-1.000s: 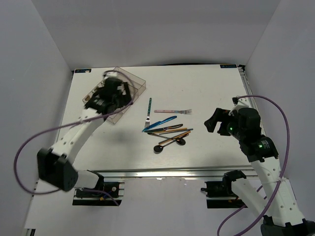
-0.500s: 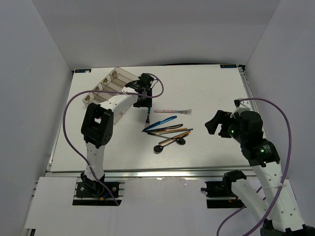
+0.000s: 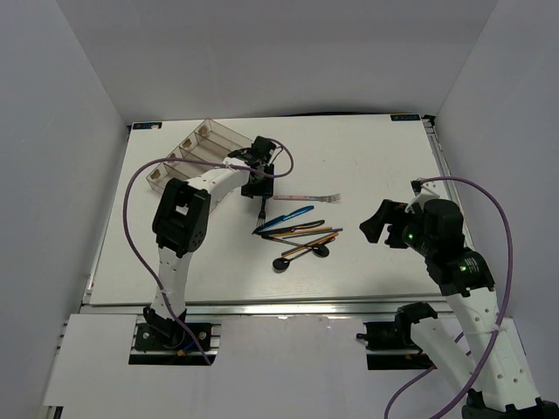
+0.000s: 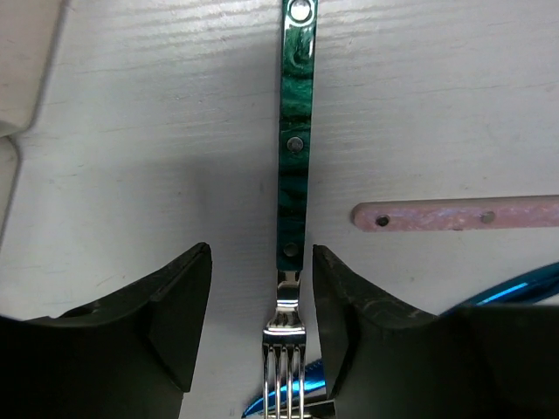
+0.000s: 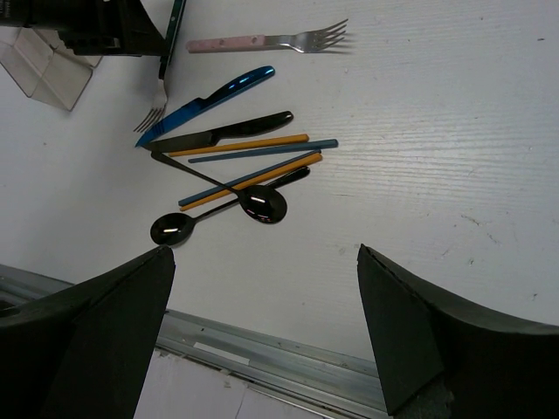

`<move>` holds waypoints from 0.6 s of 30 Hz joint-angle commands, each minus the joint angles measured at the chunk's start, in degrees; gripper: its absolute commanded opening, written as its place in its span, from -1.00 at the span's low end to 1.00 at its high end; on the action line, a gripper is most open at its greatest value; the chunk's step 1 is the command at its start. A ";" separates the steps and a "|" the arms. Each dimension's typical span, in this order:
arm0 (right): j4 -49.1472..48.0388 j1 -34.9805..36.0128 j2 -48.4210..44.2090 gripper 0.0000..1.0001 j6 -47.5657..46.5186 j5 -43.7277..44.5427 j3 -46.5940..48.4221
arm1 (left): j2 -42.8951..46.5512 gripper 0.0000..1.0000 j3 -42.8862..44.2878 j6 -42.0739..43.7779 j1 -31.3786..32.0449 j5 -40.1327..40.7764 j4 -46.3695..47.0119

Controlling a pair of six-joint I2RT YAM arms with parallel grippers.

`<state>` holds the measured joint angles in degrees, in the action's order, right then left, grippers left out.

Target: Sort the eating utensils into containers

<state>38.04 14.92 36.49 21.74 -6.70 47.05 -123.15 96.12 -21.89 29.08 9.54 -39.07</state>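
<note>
The clear four-compartment tray [image 3: 194, 147] stands at the back left. A teal-handled fork [image 4: 293, 157] lies on the table just right of it. My left gripper [image 4: 262, 327] is open, low over this fork [image 3: 263, 206], with one jaw on each side of its neck. A pink-handled fork [image 3: 306, 197], a blue knife [image 3: 286, 216], a black knife [image 5: 229, 132], orange and blue chopsticks [image 5: 249, 144] and two black spoons [image 5: 262, 205] lie mid-table. My right gripper [image 3: 377, 223] is open and empty, above the table right of the pile.
The table's near metal rail [image 5: 288, 349] lies below the right gripper. The tray's corner [image 5: 48, 65] shows in the right wrist view. Purple cables loop off both arms [image 3: 489, 209].
My left arm has swung from over the tray to the teal-handled fork and settled lower around it. The right arm has drifted slightly toward the near edge.
</note>
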 commanded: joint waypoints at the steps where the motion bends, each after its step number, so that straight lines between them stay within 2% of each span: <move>1: -1.13 0.11 -0.10 0.79 0.15 -1.39 0.77 | -1.47 0.19 -1.28 0.00 -0.08 -1.54 1.54; 4: -1.13 0.20 -0.28 0.79 0.06 -1.47 0.59 | -2.79 0.13 -2.16 0.00 -0.08 -1.54 1.98; 5: -1.13 0.11 -0.19 0.79 0.15 -1.65 0.50 | -3.14 -0.01 -2.16 0.00 -0.08 -1.46 1.81; 7: -1.21 0.11 -0.28 0.79 0.15 -1.74 0.50 | -3.76 -0.18 -1.90 0.00 -0.08 -1.19 1.45; 8: -1.22 0.20 -0.28 0.79 0.06 -1.83 0.50 | -3.76 -0.39 -1.81 0.00 -0.08 -0.93 1.54; 10: -1.30 0.11 -0.10 0.79 -0.03 -2.00 0.76 | -3.41 -0.62 -1.29 0.18 -0.08 -0.31 1.10; 11: -1.30 0.11 -0.10 0.79 -0.03 -2.09 0.85 | -3.24 -0.87 0.02 0.27 -0.08 0.12 -0.03; 12: -1.39 0.11 0.07 0.79 -0.11 -2.26 0.94 | -2.80 -0.97 0.73 0.36 -0.08 0.82 -0.56; 18: -1.48 0.20 0.77 0.79 -0.29 -2.79 1.91 | 2.20 -1.00 9.77 1.15 -0.08 2.32 -5.84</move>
<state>38.02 14.92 36.86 21.91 -8.34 47.05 -125.38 99.26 -21.39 29.08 10.35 -42.44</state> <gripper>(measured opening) 0.894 0.057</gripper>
